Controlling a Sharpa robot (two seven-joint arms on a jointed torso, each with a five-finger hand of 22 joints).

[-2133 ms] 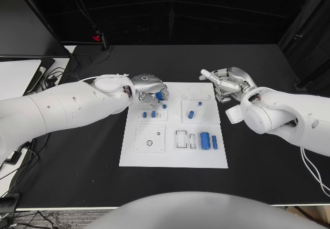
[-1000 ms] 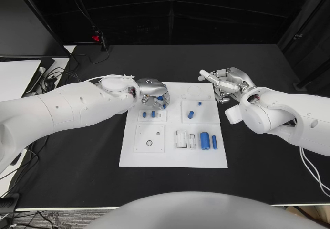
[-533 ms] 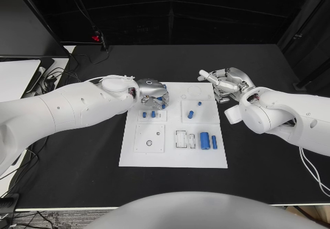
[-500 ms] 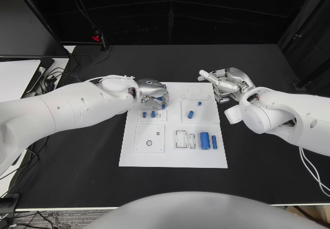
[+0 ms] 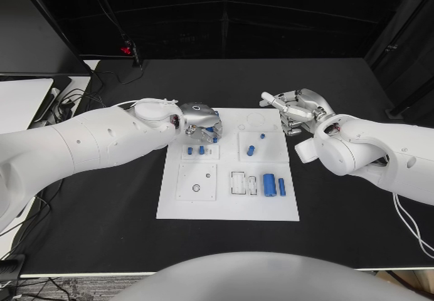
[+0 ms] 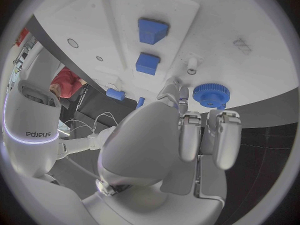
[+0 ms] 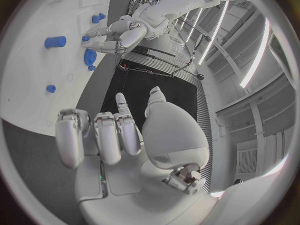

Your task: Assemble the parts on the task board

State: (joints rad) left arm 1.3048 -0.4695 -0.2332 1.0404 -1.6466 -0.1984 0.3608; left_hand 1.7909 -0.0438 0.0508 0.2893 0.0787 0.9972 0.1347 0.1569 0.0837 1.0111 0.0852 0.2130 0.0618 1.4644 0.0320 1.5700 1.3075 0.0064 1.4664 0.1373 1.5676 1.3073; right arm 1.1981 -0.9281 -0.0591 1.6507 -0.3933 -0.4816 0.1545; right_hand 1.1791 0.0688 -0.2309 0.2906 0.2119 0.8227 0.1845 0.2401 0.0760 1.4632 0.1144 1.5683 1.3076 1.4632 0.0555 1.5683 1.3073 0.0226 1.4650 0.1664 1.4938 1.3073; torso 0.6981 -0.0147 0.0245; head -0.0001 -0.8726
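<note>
The white task board (image 5: 228,207) is seen at the centre of the head view, lying flat on the black counter (image 5: 100,226). The left hand (image 5: 201,120) is placed over the board's upper left corner. A blue gear (image 6: 210,94) is seen in the left wrist view just at the tips of that hand's fingers (image 6: 226,135), over the board; whether it is actually pinched or only touched cannot be told. In the head view a bit of blue (image 5: 209,131) shows under the same hand.

Two small blue blocks (image 5: 195,150) stand side by side on a raised plate just below the left hand. A blue peg (image 5: 251,150) lies on another plate right of centre, with a smaller blue piece (image 5: 262,135) above it. Towards the lower right of the board a large blue cylinder (image 5: 268,184) lies beside a thinner one (image 5: 282,186).

The right hand (image 5: 296,110) is held at the board's upper right edge, above the counter. Its fingers (image 7: 100,135) are seen curled inward in the right wrist view, with nothing between them.
</note>
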